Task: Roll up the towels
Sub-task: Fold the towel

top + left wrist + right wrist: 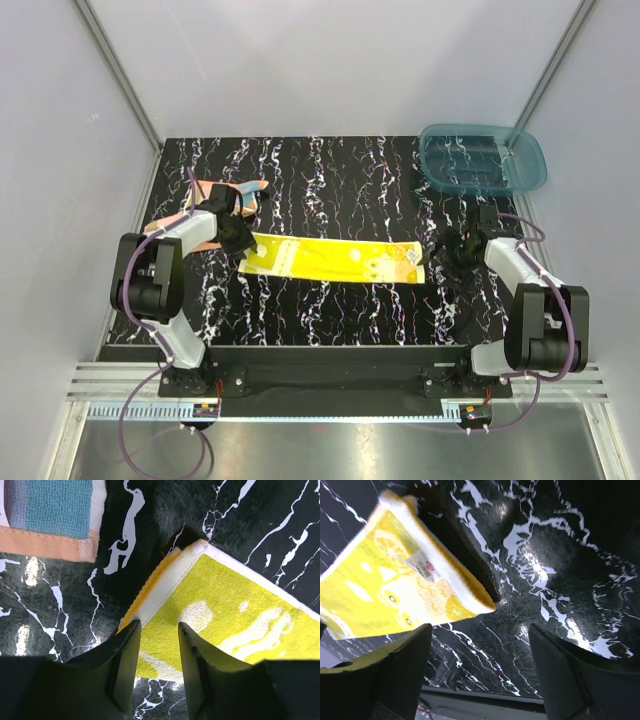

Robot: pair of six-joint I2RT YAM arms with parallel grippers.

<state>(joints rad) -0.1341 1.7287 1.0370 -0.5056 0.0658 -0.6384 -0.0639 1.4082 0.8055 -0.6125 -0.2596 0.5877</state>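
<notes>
The yellow towel [335,260] lies flat as a long folded strip across the middle of the table. My left gripper [236,242] is at its left end. In the left wrist view its jaws [159,652] stand a little apart over the towel's left corner [225,605], with nothing pinched. The orange towel with light-blue patches [233,192] lies behind the left gripper, and its edge shows in the left wrist view [50,515]. My right gripper [456,256] is wide open and empty [480,652], just right of the yellow towel's right end [395,585].
A translucent teal plastic bin [483,158] stands at the back right corner. The black marbled table [330,320] ends at grey walls on both sides and at the back. The arm bases sit at the near edge.
</notes>
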